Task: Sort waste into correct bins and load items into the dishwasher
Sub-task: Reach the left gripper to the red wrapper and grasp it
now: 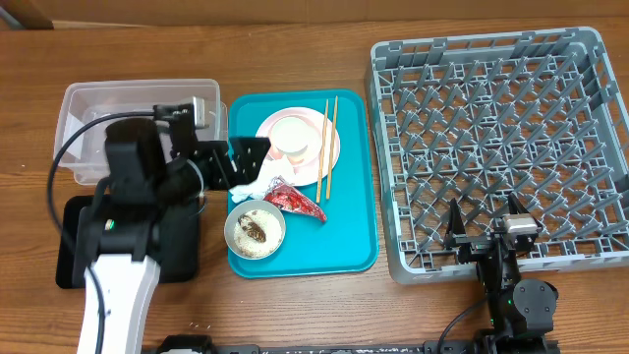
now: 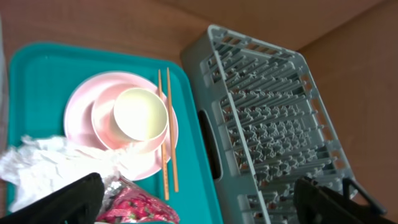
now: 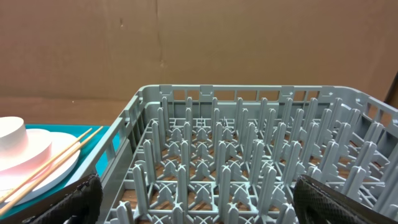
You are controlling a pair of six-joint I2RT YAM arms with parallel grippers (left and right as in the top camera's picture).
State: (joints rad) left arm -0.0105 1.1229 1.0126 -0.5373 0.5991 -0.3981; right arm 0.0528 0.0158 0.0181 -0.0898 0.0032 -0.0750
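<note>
Pegs of the grey dish rack are standing bare, with your right claw hanging wide open and empty at its near edge. The teal tray is carrying the pink plate, the grey bowl of scraps and the waste, while the clear tub is looking empty. Your left claw is gaping empty over the napkin, so you should be moving right, past it, to the red wrapper.

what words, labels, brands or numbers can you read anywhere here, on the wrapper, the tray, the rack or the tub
No readable text in any view.
Red wrapper: pale specks on the foil, too blurred to tell whether they are print.
Dish rack: plain grey plastic, no label seen.
Teal tray: no marks seen.
Clear tub: no label seen.
</note>
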